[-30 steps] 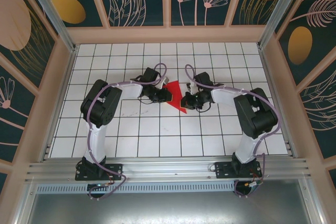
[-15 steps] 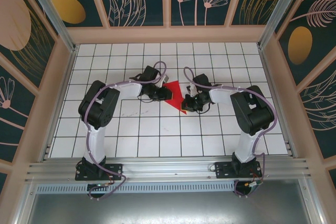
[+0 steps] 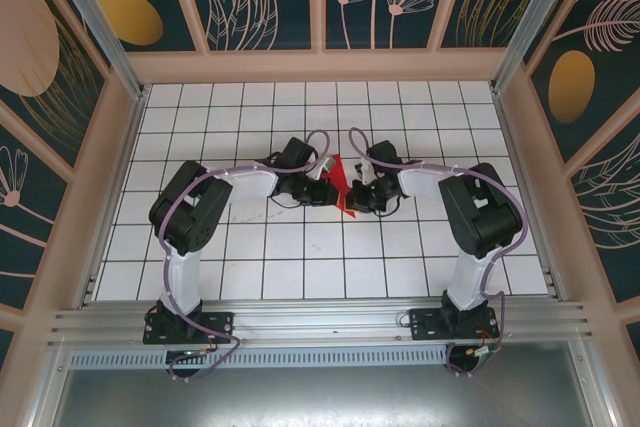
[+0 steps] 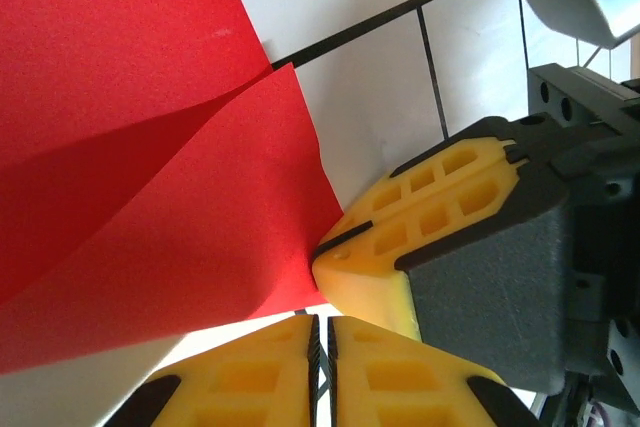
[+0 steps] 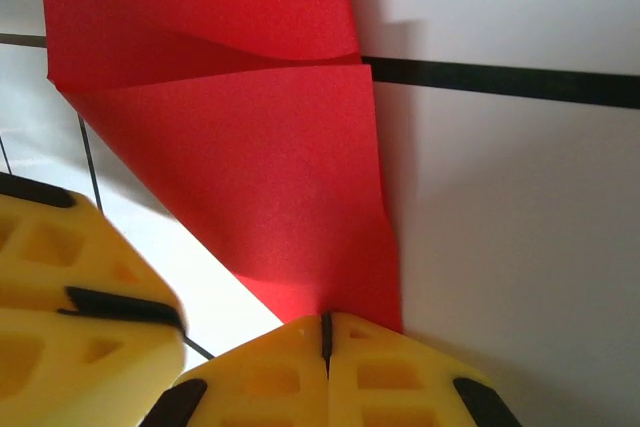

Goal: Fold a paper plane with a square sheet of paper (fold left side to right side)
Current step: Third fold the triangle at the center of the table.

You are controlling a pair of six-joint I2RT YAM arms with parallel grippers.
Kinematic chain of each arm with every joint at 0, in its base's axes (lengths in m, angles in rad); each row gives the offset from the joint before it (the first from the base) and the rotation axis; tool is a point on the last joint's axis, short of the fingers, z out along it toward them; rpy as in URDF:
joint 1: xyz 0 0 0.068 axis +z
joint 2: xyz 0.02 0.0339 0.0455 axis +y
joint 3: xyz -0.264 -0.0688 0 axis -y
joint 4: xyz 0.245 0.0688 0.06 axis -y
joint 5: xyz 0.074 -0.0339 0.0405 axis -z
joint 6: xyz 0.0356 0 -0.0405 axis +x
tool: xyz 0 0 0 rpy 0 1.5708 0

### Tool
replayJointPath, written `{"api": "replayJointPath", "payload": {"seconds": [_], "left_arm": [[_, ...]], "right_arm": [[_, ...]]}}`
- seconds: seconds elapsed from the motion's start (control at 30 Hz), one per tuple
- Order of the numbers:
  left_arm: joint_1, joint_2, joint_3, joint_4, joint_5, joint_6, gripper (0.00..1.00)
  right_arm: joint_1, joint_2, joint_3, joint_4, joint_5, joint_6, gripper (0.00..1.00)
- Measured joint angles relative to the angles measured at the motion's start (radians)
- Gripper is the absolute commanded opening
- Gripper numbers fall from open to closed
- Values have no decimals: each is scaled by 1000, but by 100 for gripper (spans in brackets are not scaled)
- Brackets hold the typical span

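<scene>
Centrally, the red sheet of paper (image 3: 337,171) is found near the middle of the tiled table (image 3: 300,247), between the two grippers, with one flap folded over another along a crease. Its tapering lower corner is pinched in the closed jaws of the right gripper (image 5: 325,335). The left gripper (image 4: 320,345) is nearly closed, its fingers a narrow gap apart right at the paper's edge; whether paper is caught there cannot be told. The grippers are set just beside each other.
</scene>
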Motion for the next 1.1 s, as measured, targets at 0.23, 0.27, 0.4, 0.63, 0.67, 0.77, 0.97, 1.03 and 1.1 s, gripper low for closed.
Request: {"api": "replayJointPath", "payload": {"seconds": [0.23,0.27,0.4,0.63,0.67,0.77,0.97,1.03,1.1], "left_arm": [[-1,37,0,30,-5,-11,15],[-1,44,0,32,-5,-11,15],[0,55,3,38,-15,-17,14],[-2,56,9,26,-44,-23,14],[-2,56,10,25,-48,-23,14],[-2,56,10,24,-49,-29,14],[12,56,11,25,-50,-37,14],[31,56,13,26,-61,-37,14],[55,55,14,26,-70,-36,14]], "right_arm": [[2,0,2,-4,4,0,0],[2,0,3,-5,5,0,0],[4,0,6,-13,11,0,0],[6,2,12,-23,19,-8,0],[6,2,12,-23,19,-8,0],[6,2,12,-23,19,-16,0],[6,2,12,-24,21,-26,0],[7,2,11,-24,23,-26,0],[8,2,10,-23,24,-26,0]]}}
